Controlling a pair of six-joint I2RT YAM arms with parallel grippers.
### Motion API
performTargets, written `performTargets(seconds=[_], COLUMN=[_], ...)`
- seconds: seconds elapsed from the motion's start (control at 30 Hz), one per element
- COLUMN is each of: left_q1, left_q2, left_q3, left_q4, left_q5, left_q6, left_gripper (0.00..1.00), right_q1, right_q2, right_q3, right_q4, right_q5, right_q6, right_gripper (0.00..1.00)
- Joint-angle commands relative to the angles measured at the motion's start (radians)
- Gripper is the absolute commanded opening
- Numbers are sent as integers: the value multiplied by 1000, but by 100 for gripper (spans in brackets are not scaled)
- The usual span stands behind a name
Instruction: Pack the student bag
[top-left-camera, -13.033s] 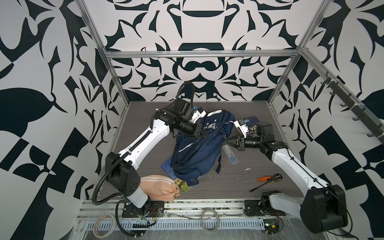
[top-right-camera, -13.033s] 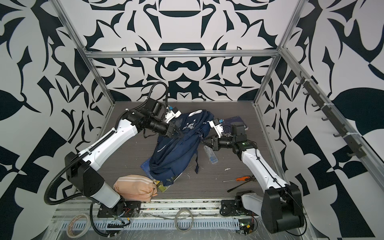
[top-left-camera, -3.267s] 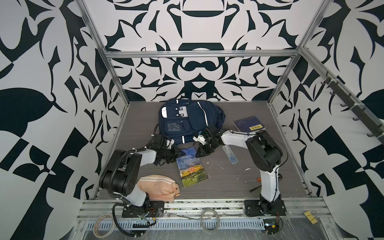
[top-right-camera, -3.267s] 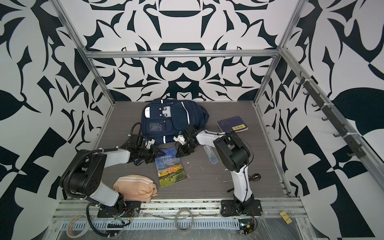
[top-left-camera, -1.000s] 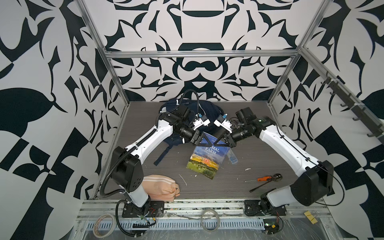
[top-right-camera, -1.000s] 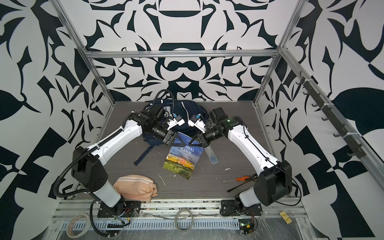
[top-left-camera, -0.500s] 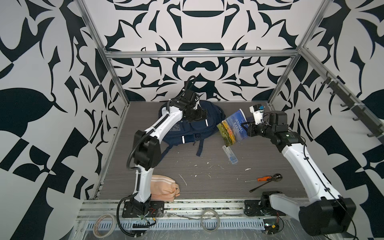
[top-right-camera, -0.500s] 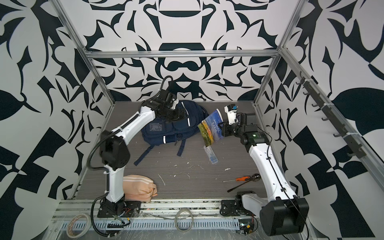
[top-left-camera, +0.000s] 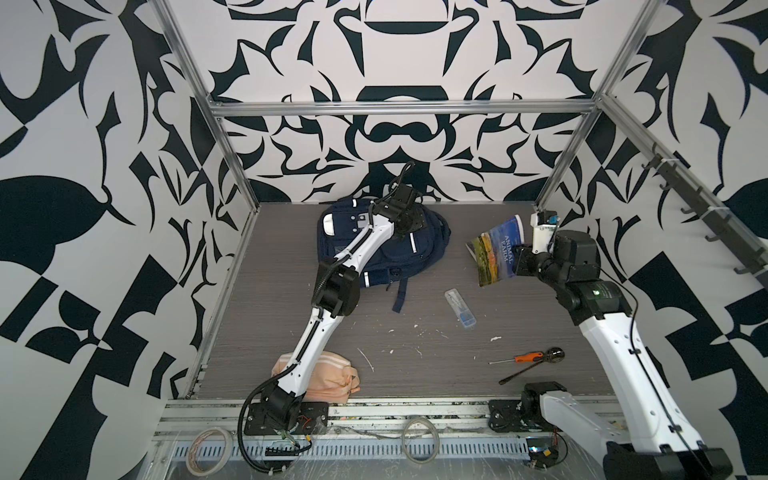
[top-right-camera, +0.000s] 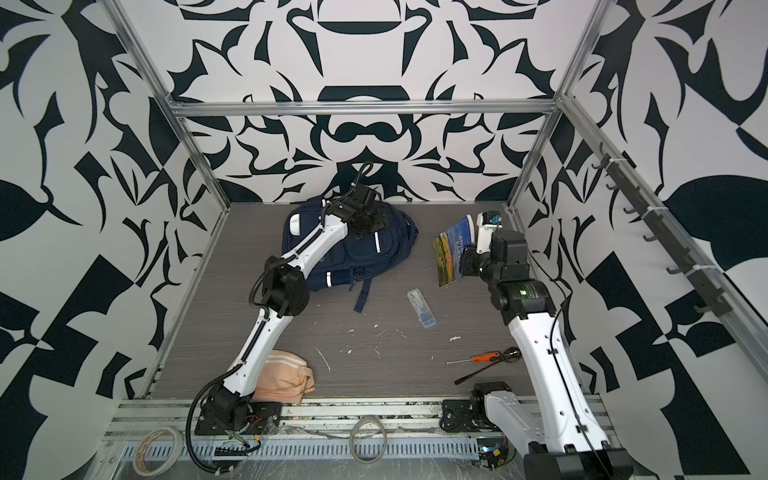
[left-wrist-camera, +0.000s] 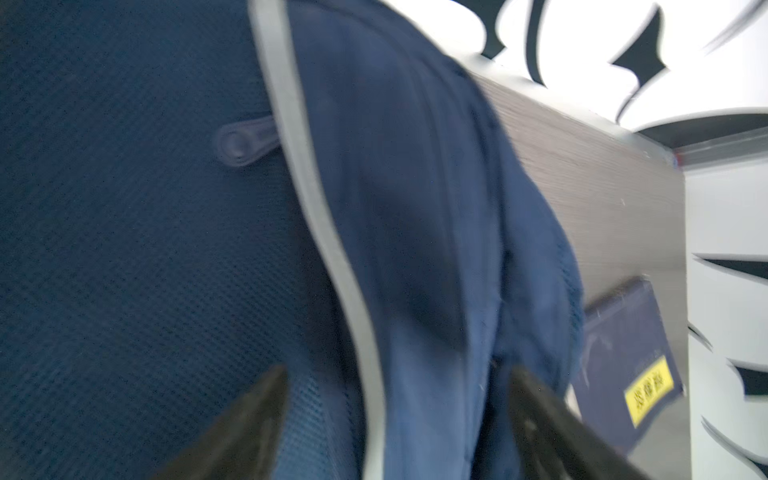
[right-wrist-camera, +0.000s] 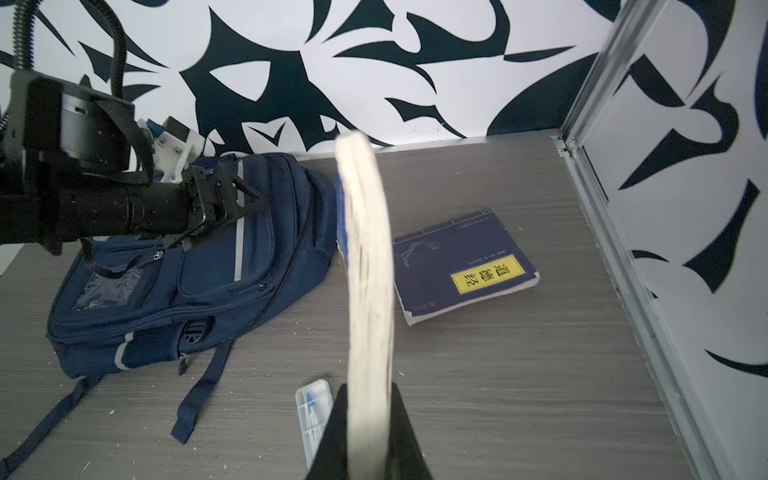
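Note:
The navy student bag (top-left-camera: 390, 257) (top-right-camera: 365, 253) (right-wrist-camera: 199, 282) lies at the back middle of the table, its front pockets facing up. My left gripper (top-left-camera: 406, 221) (top-right-camera: 365, 222) (right-wrist-camera: 245, 195) sits on its upper end. It is open, its jaws wide apart astride a fold of blue fabric with grey piping (left-wrist-camera: 316, 232). My right gripper (top-left-camera: 519, 262) (top-right-camera: 467, 259) (right-wrist-camera: 368, 390) is shut on the "Animal Farm" book (top-left-camera: 496, 249) (top-right-camera: 451, 249) (right-wrist-camera: 365, 249), held upright in the air to the bag's right.
A dark blue book with a yellow label (right-wrist-camera: 461, 262) (left-wrist-camera: 623, 365) lies flat beside the bag. On the table lie a clear plastic case (top-left-camera: 460, 308), an orange screwdriver (top-left-camera: 521, 358) and a black tool (top-left-camera: 532, 368). A peach pouch (top-left-camera: 328, 376) sits at the front left.
A second ago both grippers met at the book over the table's middle. The right has since carried it up and to the right; the left has gone to the bag's top.

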Motion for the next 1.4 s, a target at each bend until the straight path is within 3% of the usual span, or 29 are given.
performTargets(seconds=[0.0, 0.1, 0.27, 0.33, 0.47, 0.57, 0.73, 0.83, 1.1, 1.27, 1.3, 1.37], left_q1=[-9, -9, 11, 22, 41, 68, 144, 177, 202, 233, 234, 234], left_q2=[3, -32, -17, -54, -137, -190, -378, -470, -676, -721, -708, -663], left_q3=[-39, -173, -180, -233, -322, -374, -608, -692, -931, -1022, -995, -903], left_q4=[43, 194, 227, 276, 382, 410, 550, 540, 352, 262, 162, -110], left_q5=[-55, 5, 98, 133, 234, 353, 603, 731, 779, 923, 918, 793], left_q6=[-40, -44, -51, -64, -21, 30, 48, 71, 161, 295, 365, 522], left_gripper=[77, 64, 34, 19, 0, 0, 0, 0, 0, 0, 0, 0], right_q1=[2, 1, 1, 1, 2, 1, 1, 1, 2, 3, 3, 2], right_q2=[-42, -43, -41, -37, -18, 6, 38, 73, 87, 84, 83, 81], right_q3=[43, 54, 88, 102, 139, 156, 175, 206, 186, 143, 135, 119], right_q4=[20, 0, -33, -42, -66, -67, -1, 12, 78, 75, 66, 67], right_q5=[36, 29, 32, 37, 42, 48, 12, -14, -7, 11, 24, 38], right_q6=[15, 6, -52, -60, -20, 20, 59, 96, 177, 204, 214, 221], right_gripper=[0, 0, 0, 0, 0, 0, 0, 0, 0, 0, 0, 0])
